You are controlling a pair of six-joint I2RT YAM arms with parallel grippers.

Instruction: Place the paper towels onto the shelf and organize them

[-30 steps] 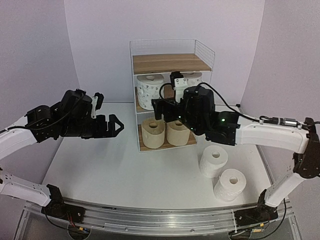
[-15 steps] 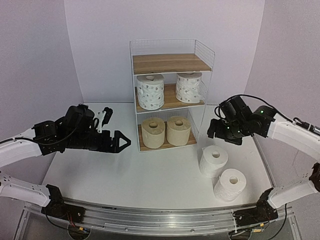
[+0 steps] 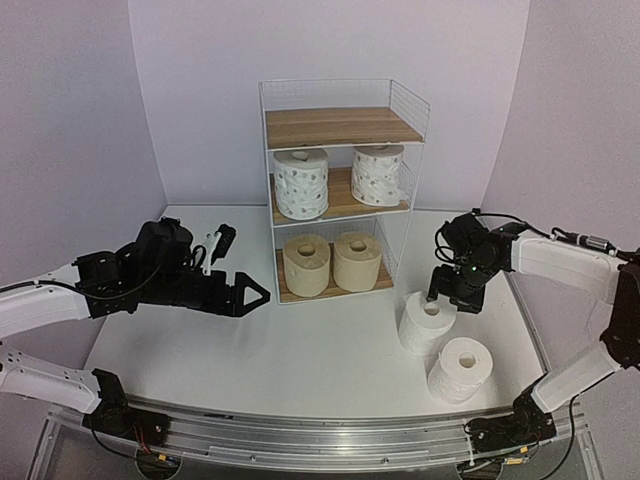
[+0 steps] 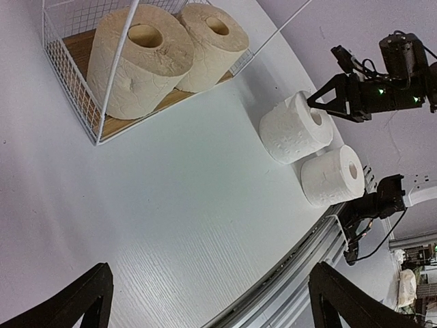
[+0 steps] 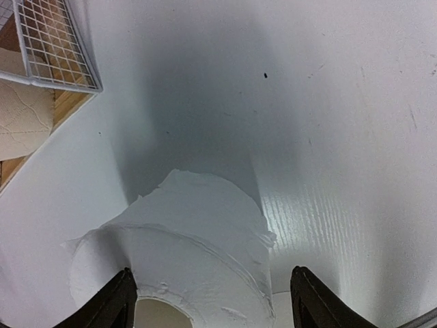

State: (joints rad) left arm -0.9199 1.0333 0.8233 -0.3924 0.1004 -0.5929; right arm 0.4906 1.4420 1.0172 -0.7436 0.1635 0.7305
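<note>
The shelf (image 3: 344, 128) stands at the back centre. Two dotted paper towels (image 3: 301, 183) (image 3: 378, 174) stand on its middle board and two beige ones (image 3: 306, 264) (image 3: 356, 260) on its bottom board. Two plain white rolls (image 3: 427, 322) (image 3: 460, 369) stand on the table to the right. My right gripper (image 3: 446, 296) hangs just over the roll nearer the shelf. In the right wrist view its fingers (image 5: 120, 301) are open, one over that roll's top and one just past its edge. My left gripper (image 3: 250, 294) hovers open and empty to the left of the shelf.
The shelf's top board (image 3: 340, 126) is bare. The white table (image 3: 300, 350) spreads in front of the shelf, with a metal rail (image 3: 320, 435) along its near edge. The shelf's mesh side (image 5: 51, 48) is close to the left of the right gripper.
The right arm has swung from the shelf's middle tier out to the right and down over the white roll, its jaws narrowing. The left arm has dropped and edged toward the shelf.
</note>
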